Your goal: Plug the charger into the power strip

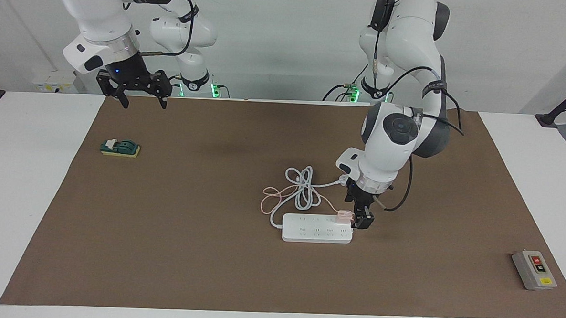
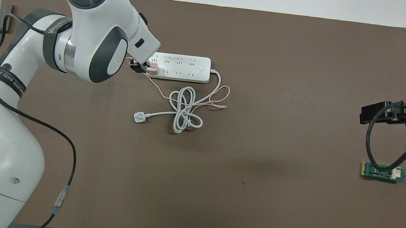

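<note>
Broadly, the brown mat (image 1: 174, 250) covers the table, and on it the white power strip (image 1: 315, 231) lies flat in the middle, its thick cord (image 1: 303, 188) coiled nearer the robots. Seated on the strip's end toward the left arm's end of the table is the pink charger (image 1: 344, 216), its thin pink cable (image 1: 272, 199) looping past the coil. The left gripper (image 1: 360, 219) hangs just beside the charger with fingers parted, holding nothing, while the right gripper (image 1: 140, 95) waits spread over the mat's edge.
</note>
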You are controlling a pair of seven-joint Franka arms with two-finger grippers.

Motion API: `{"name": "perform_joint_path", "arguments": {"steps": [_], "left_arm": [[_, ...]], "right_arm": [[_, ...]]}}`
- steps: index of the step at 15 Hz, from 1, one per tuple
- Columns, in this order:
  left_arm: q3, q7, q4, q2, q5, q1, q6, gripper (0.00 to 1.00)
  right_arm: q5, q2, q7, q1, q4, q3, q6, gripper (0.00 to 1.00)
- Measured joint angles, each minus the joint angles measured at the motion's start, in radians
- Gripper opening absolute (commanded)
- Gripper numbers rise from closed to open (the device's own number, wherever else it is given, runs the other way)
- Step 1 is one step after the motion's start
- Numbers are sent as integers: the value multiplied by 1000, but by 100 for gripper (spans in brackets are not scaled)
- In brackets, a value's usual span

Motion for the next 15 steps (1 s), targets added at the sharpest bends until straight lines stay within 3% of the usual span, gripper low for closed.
{"name": "perform_joint_path", "arguments": {"steps": [3,7,15], "left_arm": [[3,-58,-27,-64,-22,12,-28,100],[13,-272,-28,-184,-27,49,-181,100],[67,-589,-37,-357,-27,202,-404,100]], "right_arm": [[0,0,0,0,0,0,0,100],[0,0,0,0,0,0,0,100],[0,0,0,0,0,0,0,100]]}}
